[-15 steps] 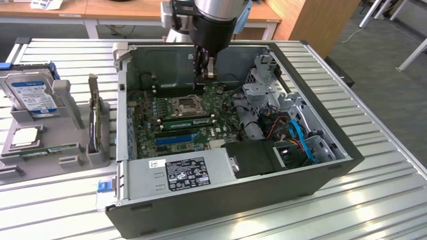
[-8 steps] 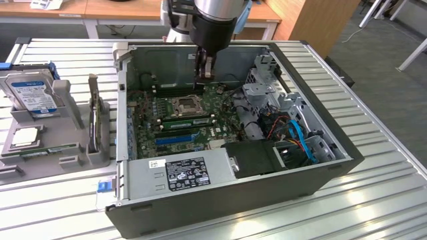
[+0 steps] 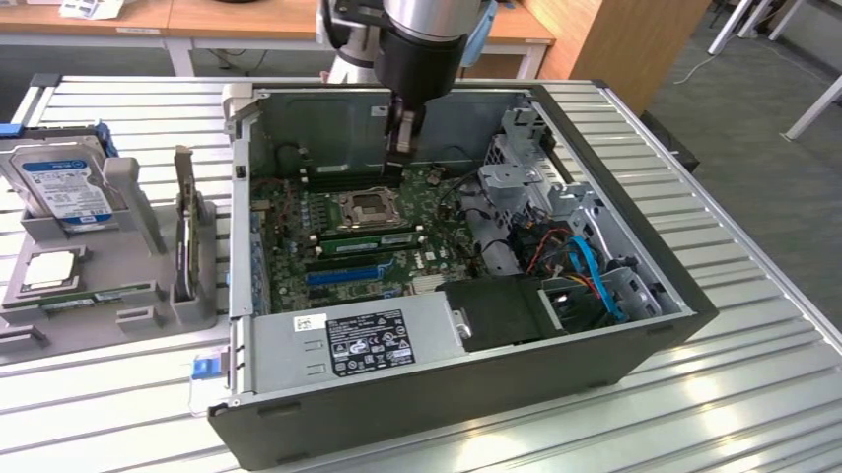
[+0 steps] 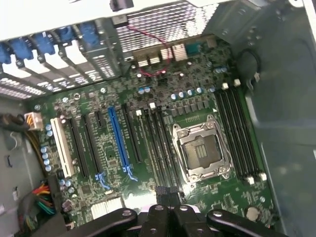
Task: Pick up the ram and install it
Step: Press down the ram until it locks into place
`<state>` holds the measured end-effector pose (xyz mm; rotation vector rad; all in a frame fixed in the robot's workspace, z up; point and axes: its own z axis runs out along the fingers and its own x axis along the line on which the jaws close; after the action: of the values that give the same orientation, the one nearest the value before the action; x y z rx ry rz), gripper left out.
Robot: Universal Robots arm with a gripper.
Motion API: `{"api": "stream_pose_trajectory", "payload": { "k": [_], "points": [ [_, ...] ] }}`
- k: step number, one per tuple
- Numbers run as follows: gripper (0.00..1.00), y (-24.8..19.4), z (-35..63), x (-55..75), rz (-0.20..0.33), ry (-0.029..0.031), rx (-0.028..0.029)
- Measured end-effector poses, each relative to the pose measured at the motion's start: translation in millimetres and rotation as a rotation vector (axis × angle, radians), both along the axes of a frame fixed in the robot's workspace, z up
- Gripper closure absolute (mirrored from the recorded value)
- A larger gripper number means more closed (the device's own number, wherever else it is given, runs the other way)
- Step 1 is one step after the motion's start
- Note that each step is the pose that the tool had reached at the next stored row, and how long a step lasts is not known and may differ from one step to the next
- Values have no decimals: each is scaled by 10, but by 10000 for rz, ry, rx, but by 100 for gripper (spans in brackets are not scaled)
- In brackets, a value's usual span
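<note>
On the metal table [image 3: 736, 394], clenched pincer [image 3: 398, 148] hovers above seated ram [image 3: 369, 235]

Case [image 3: 632, 325] lies open on top, so access from above is free over the motherboard [image 3: 345, 232]; drive cage [image 3: 526, 177] and cables [image 3: 586, 266] crowd its far-right edge.

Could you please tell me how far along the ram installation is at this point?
Done: nothing that shows; the memory slots beside the socket look empty. In hand: the gripper is shut over the motherboard, with no stick seen in it. Left: pickup and install; a thin green stick, likely the ram, lies in the grey holder on the exterior view's left.
</note>
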<state>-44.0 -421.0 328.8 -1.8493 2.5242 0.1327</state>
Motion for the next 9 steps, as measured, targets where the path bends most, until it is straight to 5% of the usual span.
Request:
{"api": "stream_pose_trajectory", "payload": {
  "k": [9],
  "points": [
    [90, 0, 0, -2, -1119, 0, 0]
  ]
}}
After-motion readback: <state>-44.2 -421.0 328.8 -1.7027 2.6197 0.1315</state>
